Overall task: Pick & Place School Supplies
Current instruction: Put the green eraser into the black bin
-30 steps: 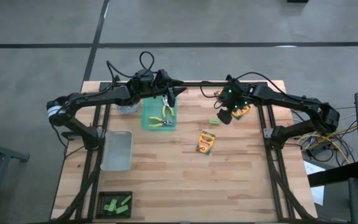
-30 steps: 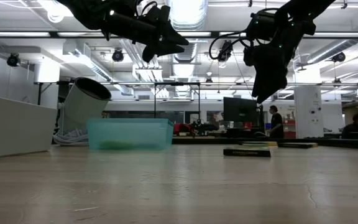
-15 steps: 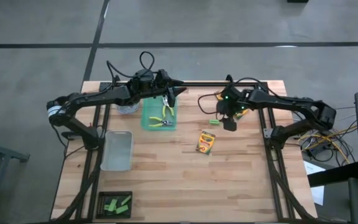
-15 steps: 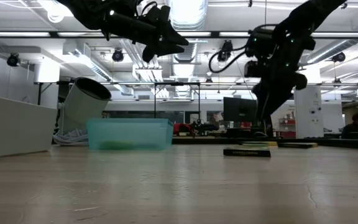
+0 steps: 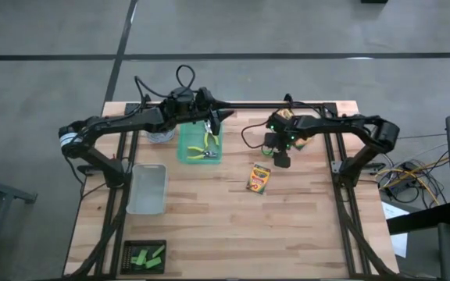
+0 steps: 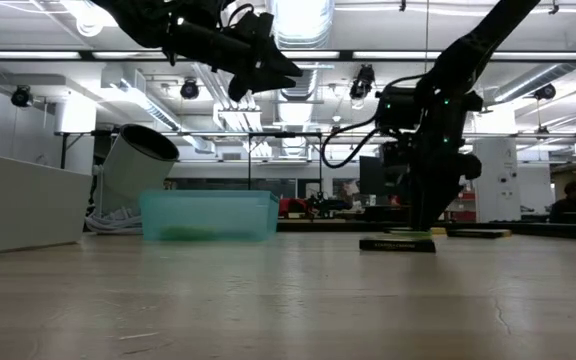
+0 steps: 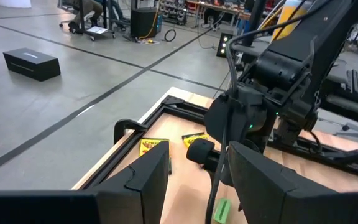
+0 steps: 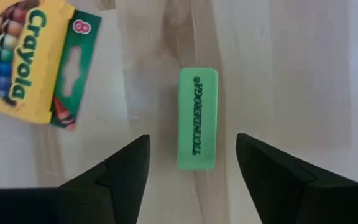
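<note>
A bright green block [image 8: 197, 118] lies flat on the wooden table. My right gripper [image 8: 194, 186] points down over it, open, one finger on each side of the block with bare wood between. A yellow crayon box [image 8: 27, 59] lies just beside it, and in the high view that box [image 5: 258, 178] is near the table's middle, next to my right gripper [image 5: 281, 158]. Two pliers with yellow-green handles [image 5: 204, 148] lie in the teal tray [image 5: 186, 152]. My left gripper [image 5: 223, 117] hangs open and high above the tray's far side, holding nothing.
A clear bin [image 5: 147, 188] stands at the left. A black tray with green blocks [image 5: 145, 255] sits at the near left corner. More crayon boxes [image 7: 154, 146] lie at the far right under my right arm. A tilted white cylinder [image 6: 133, 175] stands behind the teal tray.
My right gripper has come down toward the table and rolled its wrist; its fingers now stand low on either side of the green block. The block and the crayon boxes have not moved.
</note>
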You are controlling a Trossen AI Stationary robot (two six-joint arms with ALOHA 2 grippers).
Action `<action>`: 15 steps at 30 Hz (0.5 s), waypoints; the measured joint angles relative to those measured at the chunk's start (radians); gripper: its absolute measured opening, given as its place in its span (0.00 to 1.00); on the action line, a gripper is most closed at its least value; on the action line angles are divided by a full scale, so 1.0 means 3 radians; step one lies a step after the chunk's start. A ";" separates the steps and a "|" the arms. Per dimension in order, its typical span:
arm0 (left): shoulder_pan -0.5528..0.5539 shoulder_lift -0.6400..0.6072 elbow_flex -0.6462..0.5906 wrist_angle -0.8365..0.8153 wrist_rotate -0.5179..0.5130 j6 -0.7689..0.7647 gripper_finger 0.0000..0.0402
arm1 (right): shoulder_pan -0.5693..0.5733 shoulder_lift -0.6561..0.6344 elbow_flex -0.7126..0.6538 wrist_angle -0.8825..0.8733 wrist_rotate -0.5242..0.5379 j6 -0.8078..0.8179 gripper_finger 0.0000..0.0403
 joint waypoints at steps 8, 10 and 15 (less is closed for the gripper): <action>0.0000 0.0000 -0.0002 -0.0034 0.0000 0.0010 0.43 | 0.0011 0.0145 0.0080 0.0004 -0.0002 0.0081 0.57; 0.0000 0.0000 -0.0002 -0.0034 0.0001 0.0010 0.43 | 0.0019 0.0147 0.0080 -0.0003 -0.0003 0.0083 0.56; 0.0001 0.0000 -0.0002 -0.0034 0.0000 0.0068 0.43 | 0.0064 0.0148 0.0080 0.0003 0.0022 0.0056 0.55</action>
